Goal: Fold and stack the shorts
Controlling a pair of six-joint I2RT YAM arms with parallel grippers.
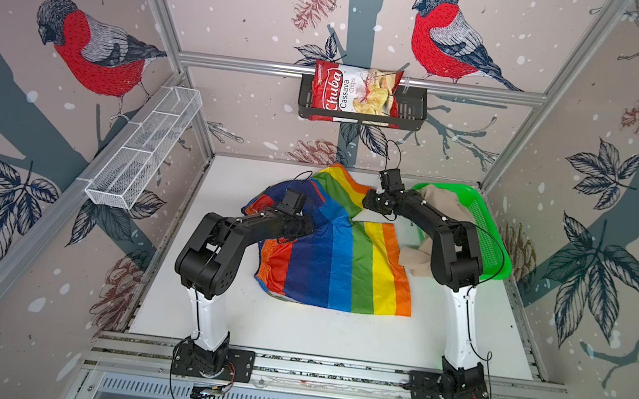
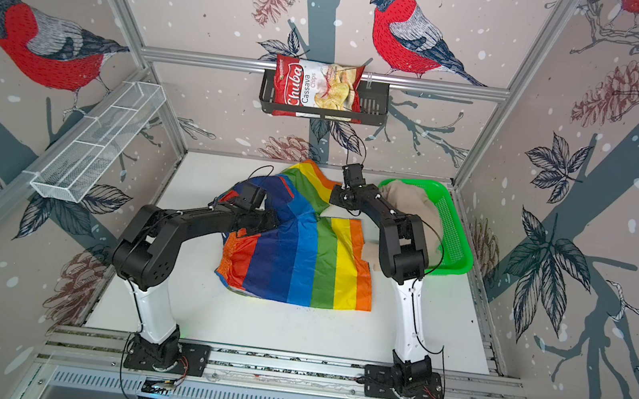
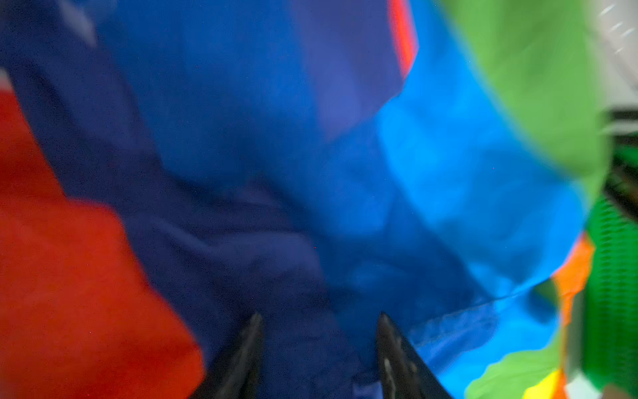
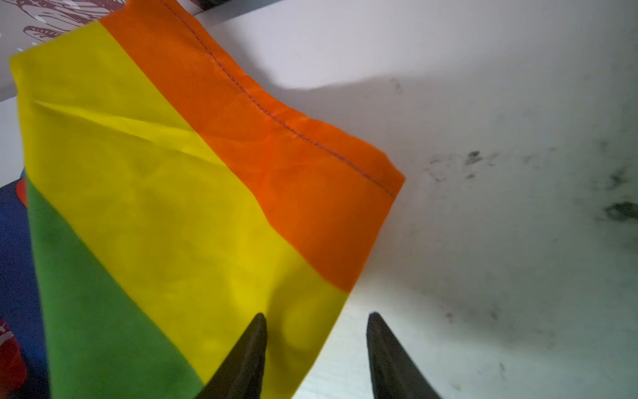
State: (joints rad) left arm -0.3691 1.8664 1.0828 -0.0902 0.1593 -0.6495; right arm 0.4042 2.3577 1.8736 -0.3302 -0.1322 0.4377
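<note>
Our left gripper [image 3: 319, 316] and right gripper [image 4: 316, 316] both stand open, holding nothing, so the thin rainbow shorts [image 1: 339, 262] may slide and bunch when we pinch them.

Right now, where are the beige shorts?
In both top views, the beige shorts sit in the green basket at the table's far right, partly behind the right arm, one end spilling out toward the rainbow shorts.

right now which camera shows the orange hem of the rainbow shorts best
Right wrist: the orange hem is close and sharp, stitching visible. Both top views show it small, stitching too fine to see. Left wrist shows mostly blurred blue and red fabric.
</note>
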